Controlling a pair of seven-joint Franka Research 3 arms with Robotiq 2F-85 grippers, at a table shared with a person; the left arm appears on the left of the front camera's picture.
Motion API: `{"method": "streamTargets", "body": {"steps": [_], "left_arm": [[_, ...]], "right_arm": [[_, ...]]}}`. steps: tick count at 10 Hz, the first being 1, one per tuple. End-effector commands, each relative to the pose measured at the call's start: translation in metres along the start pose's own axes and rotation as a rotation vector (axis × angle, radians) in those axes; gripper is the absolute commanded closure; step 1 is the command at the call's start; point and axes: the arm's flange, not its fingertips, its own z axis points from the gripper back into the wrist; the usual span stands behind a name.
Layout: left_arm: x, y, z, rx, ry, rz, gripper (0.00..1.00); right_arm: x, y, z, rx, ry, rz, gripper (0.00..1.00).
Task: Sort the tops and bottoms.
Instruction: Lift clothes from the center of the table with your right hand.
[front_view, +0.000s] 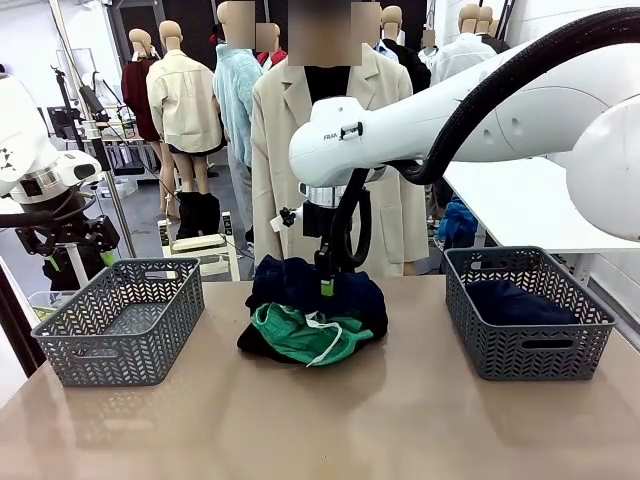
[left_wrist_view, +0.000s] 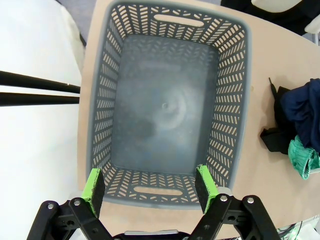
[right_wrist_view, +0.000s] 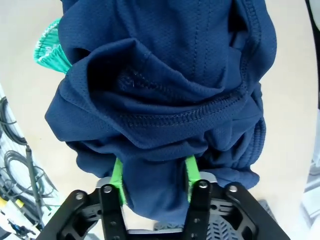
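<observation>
A heap of tops and bottoms lies mid-table: a large navy garment (front_view: 300, 285) on top, a bright green one (front_view: 300, 337) with a white drawstring in front, a black one (front_view: 260, 345) underneath. My right gripper (front_view: 326, 284) reaches straight down into the navy cloth. In the right wrist view its green fingers (right_wrist_view: 118, 175) are closing on a fold of the navy garment (right_wrist_view: 165, 90), and a bit of the green garment (right_wrist_view: 49, 47) peeks out at upper left. My left gripper (left_wrist_view: 150, 185) hangs open over the empty left basket (left_wrist_view: 230, 125), holding nothing; the heap's navy garment (left_wrist_view: 305, 107) shows at the right edge.
The grey left basket (front_view: 125, 320) stands at the table's left. A matching basket (front_view: 528, 345) at the right holds dark navy cloth (front_view: 515, 300). A person in a beige blazer (front_view: 275, 150) stands at the far side. My left arm's gripper (front_view: 78, 260) hovers over the table's left end.
</observation>
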Motion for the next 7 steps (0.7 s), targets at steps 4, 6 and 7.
{"method": "streamTargets", "body": {"steps": [4, 6, 7], "left_arm": [[0.002, 0.002, 0.002, 0.018, 0.002, 0.005, 0.06], [0.002, 0.002, 0.002, 0.018, 0.002, 0.005, 0.06], [0.002, 0.002, 0.002, 0.018, 0.002, 0.005, 0.06]], "right_arm": [[-0.008, 0.010, 0.003, -0.040, 0.006, 0.030, 1.00], [-0.012, 0.013, 0.016, -0.065, -0.013, 0.029, 1.00], [-0.016, 0.014, 0.027, -0.101, -0.038, 0.009, 1.00]]}}
